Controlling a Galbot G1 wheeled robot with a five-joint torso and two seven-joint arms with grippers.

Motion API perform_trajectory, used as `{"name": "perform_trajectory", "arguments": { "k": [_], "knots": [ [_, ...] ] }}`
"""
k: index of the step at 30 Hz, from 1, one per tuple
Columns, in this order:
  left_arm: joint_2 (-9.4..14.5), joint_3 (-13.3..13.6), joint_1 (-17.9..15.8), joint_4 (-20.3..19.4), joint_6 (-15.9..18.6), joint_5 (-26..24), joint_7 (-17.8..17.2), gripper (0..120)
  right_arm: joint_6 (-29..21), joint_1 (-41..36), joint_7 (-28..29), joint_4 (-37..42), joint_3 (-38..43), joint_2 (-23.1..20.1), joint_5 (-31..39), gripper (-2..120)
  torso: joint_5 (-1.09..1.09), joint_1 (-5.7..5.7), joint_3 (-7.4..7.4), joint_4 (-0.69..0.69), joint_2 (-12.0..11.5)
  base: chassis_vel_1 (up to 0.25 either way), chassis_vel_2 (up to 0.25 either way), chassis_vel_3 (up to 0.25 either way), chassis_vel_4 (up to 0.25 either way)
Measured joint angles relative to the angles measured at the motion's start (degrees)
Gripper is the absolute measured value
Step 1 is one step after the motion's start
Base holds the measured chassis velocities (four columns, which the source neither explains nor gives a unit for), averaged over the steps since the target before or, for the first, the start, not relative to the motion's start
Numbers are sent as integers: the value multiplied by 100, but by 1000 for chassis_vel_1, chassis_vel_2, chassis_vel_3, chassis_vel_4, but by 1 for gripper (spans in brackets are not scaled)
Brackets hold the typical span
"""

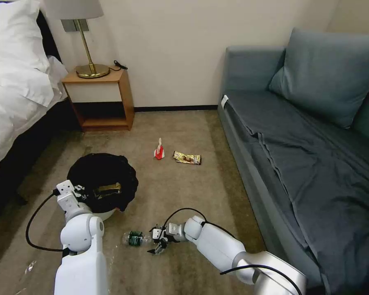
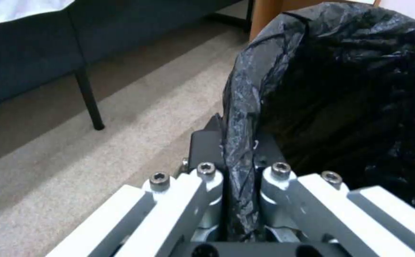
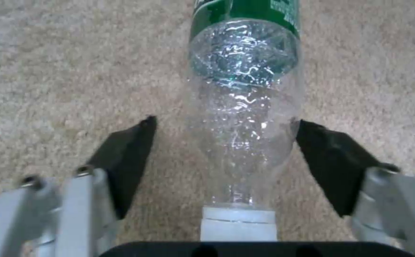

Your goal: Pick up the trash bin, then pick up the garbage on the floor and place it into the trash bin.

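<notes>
The trash bin (image 1: 95, 170), white with a black bag liner (image 2: 340, 89), is at the left on the carpet. My left gripper (image 1: 77, 193) is shut on its near rim, pinching the liner (image 2: 238, 142). A brownish piece (image 1: 107, 189) lies inside the bin. The clear bottle (image 1: 134, 238) with a green label lies on the floor in front of me. My right gripper (image 1: 158, 242) is open, and its black fingers (image 3: 126, 157) stand on either side of the bottle (image 3: 245, 107), cap end toward the palm. Farther off lie a red-and-white packet (image 1: 159, 150) and a gold wrapper (image 1: 187, 157).
A bed (image 1: 16, 94) runs along the left, with a wooden nightstand (image 1: 104, 98) and lamp (image 1: 88, 41) at the back wall. A grey-blue sofa (image 1: 299, 135) fills the right side. Open carpet lies between the bin and the sofa.
</notes>
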Motion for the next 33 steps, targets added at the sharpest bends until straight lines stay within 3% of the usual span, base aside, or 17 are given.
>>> {"name": "perform_trajectory", "arguments": {
  "k": [3,6,9,11,16,33],
  "knots": [
    [0,4,-4,9,0,2,0,4,2,-3,1,0,6,0,3,68,0,0,0,0,0,0,0,0,0],
    [0,5,-3,31,-7,6,0,4,5,-13,6,0,16,-1,23,51,0,0,0,0,0,0,0,0,0],
    [0,5,-3,36,-10,7,0,4,10,-16,8,0,20,-1,28,46,0,0,0,0,0,0,0,0,0],
    [0,6,-6,38,-11,7,0,4,16,-24,11,0,25,-1,40,34,0,0,0,0,0,0,0,0,0],
    [0,8,-15,43,-11,7,0,4,21,-26,16,8,35,0,48,24,0,0,0,0,0,0,0,0,0],
    [0,-62,-78,139,-33,-42,27,4,131,-69,16,557,290,0,476,23,-1,0,0,1,0,0,0,0,0]
  ]
}}
